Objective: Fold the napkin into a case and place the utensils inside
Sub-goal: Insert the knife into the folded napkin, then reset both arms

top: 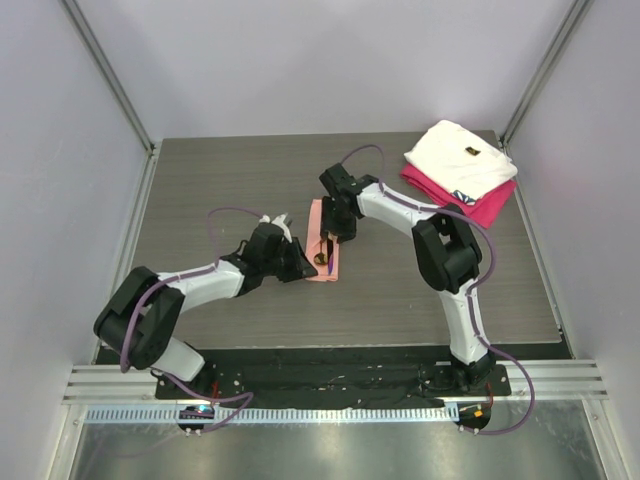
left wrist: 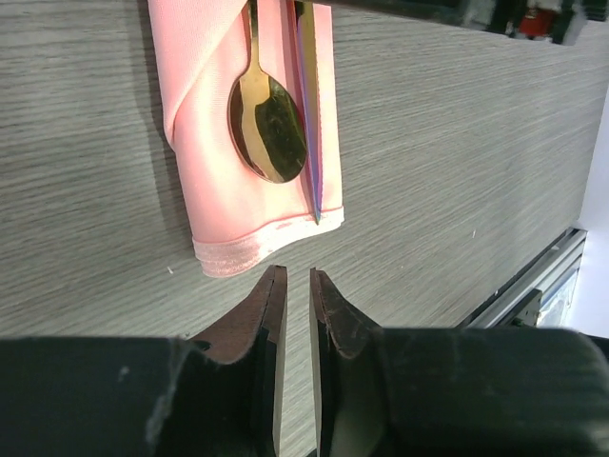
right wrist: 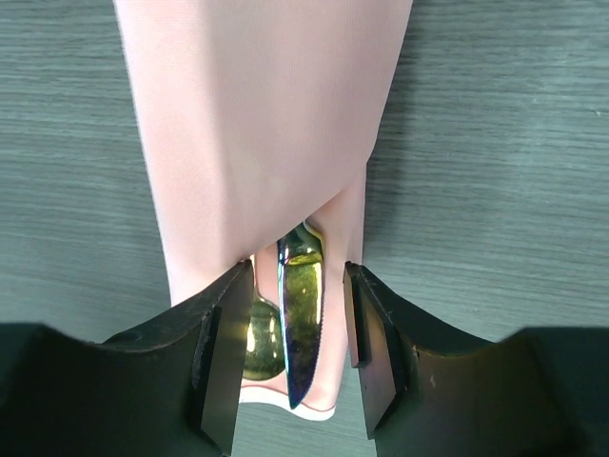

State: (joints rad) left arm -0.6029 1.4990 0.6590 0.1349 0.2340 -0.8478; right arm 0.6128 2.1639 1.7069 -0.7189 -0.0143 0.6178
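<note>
both agape, left gripper (left wrist: 295, 276), right gripper (right wrist: 297, 276), glossy gold spoon (left wrist: 268, 129), slim knife (right wrist: 303, 324), satiny napkin (right wrist: 257, 124)

Salmon-pink napkin (left wrist: 205, 143), slightly shiny, folded into a long narrow case with a diagonal flap, flat on the table (left wrist: 457, 190). Tucked under the flap: gold spoon (left wrist: 268, 119), round bowl facing up and exposed near the hemmed end; just beside it, knife (left wrist: 311, 124) with iridescent purple-gold blade, tip close to the hem.
</note>
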